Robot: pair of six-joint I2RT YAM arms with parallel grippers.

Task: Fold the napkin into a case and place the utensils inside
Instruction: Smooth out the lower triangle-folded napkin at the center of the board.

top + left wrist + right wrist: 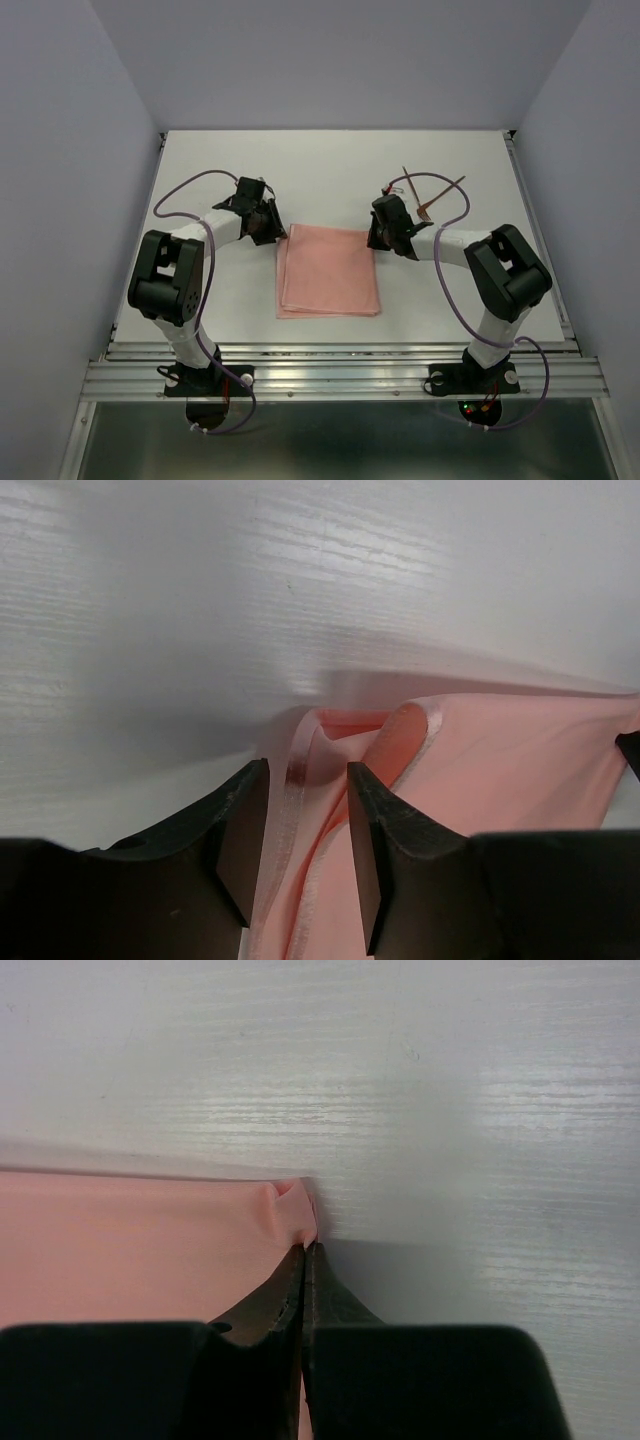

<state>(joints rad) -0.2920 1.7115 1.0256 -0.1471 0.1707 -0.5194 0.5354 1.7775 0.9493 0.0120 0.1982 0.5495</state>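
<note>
Napkin folded flat on worktop, far edge running crosswise: right end effector pinched shut on its right corner, left end effector agape astride left corner, ungripped (utensils farther back, right).

Both arms reach from the near edge with elbows bent outward, the left end effector low with fingers parted, the right end effector low, pinched tight on the napkin corner.

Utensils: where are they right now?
In the top view the utensils lie crossed on the far right of the table, just beyond the right tool and apart from the napkin.
</note>
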